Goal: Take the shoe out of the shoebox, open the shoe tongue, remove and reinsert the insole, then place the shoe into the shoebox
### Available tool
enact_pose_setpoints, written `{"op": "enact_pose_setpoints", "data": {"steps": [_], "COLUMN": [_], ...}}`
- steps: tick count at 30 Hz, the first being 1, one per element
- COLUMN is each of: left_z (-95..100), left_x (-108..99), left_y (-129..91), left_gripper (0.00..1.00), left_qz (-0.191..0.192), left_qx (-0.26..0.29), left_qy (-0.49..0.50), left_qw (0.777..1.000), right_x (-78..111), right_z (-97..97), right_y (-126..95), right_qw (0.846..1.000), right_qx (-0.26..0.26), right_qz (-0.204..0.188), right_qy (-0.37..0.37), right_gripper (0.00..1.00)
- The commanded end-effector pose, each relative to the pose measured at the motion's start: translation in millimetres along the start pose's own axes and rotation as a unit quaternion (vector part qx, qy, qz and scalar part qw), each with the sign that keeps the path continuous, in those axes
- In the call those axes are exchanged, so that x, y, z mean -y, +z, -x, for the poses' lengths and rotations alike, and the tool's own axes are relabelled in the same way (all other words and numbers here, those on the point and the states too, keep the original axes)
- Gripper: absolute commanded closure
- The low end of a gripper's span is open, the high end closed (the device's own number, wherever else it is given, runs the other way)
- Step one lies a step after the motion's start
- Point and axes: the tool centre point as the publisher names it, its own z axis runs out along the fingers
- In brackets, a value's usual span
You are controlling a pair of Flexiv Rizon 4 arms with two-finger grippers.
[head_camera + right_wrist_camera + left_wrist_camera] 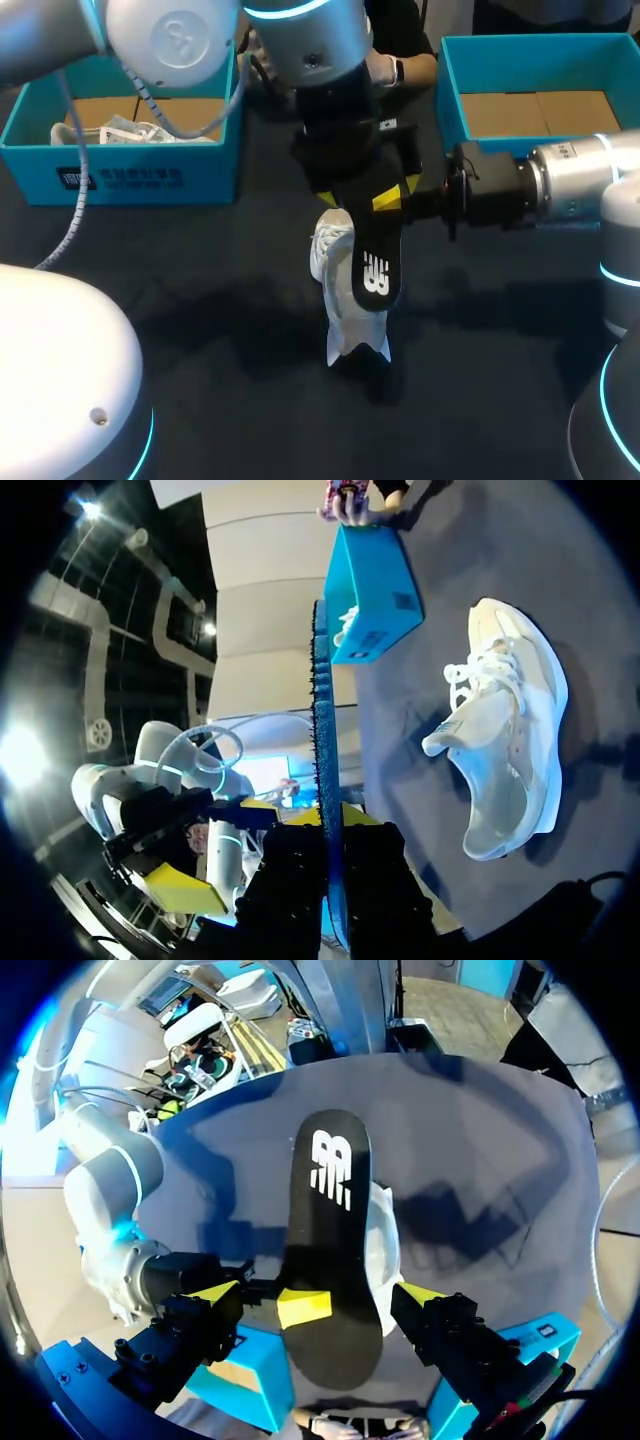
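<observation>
The black insole (373,268) with a white logo hangs upright over the white shoe (342,300), which stands on its sole on the dark table. My right gripper (400,195) comes in from the right and is shut on the insole's upper end; in the right wrist view the insole (322,730) stands edge-on between its fingers (325,875). My left gripper (318,1295) hangs above with its jaws wide open, the insole (330,1260) between them with a gap on each side. The shoe (510,740) lies beside the insole with its laces loose.
A blue shoebox (120,170) holding white paper stands at the back left. A second blue box (455,90) with a cardboard floor stands at the back right. A person's hand (400,68) is at the far edge between the boxes.
</observation>
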Motion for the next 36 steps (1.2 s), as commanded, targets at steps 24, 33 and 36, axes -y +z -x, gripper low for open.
{"op": "enact_pose_setpoints", "data": {"steps": [24, 33, 36], "left_z": [-5.3, -17.1, -21.7], "left_x": [-12.7, -11.7, -10.9], "left_y": [-0.6, -14.7, -21.6], "left_gripper": [0.0, 0.0, 0.0], "left_qz": [0.003, -0.007, -0.028], "left_qx": [0.072, 0.19, 0.234], "left_qy": [-0.005, -0.005, -0.013], "left_qw": [0.997, 0.982, 0.972], "right_x": [-5.7, -2.4, 1.3], "right_z": [0.7, -4.1, -4.5], "right_y": [2.3, -9.3, -15.9], "right_qw": [1.0, 0.999, 0.998], "right_qx": [-0.015, -0.037, -0.055], "right_qz": [-0.002, 0.002, 0.01], "right_qy": [0.007, 0.004, 0.003], "right_gripper": [1.0, 1.0, 1.0]}}
